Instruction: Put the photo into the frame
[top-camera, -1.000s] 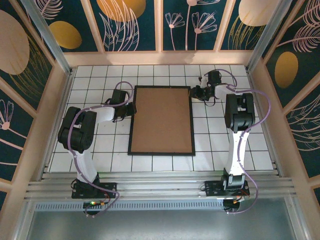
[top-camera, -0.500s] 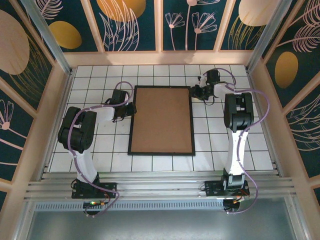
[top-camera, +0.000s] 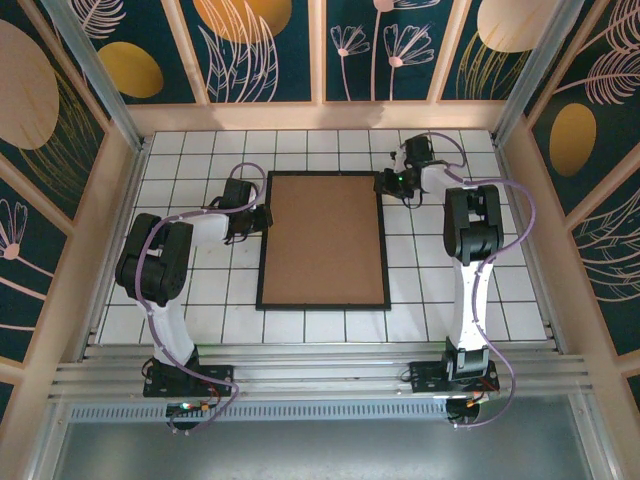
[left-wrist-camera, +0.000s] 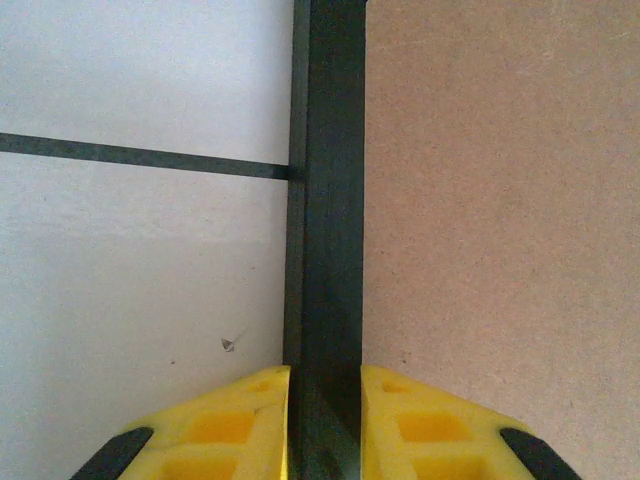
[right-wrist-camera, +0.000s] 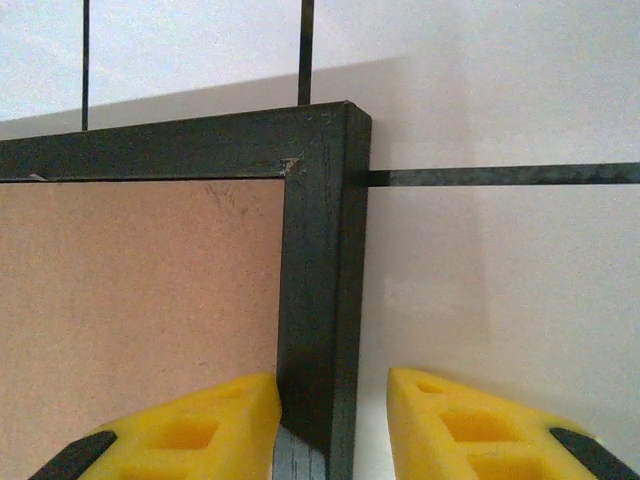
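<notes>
Item 1: frame is lying centre on the tiled table, brown backing board facing up. Left gripper is clamping the frame's left rail. Right gripper is straddling the upper-right rail, its fingers standing apart.

No readable text, labels, brand marks or numbers, none on frame, backing board, table tiles, wall panels.

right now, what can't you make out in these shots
The photo: top view, the board fills the frame, so whether it lies underneath is unknown.
The frame's front: turned down onto the table, every view.
The left gripper: fingers cut off by left wrist view's bottom edge.
The right gripper: too small in top view to judge its gap.
</notes>
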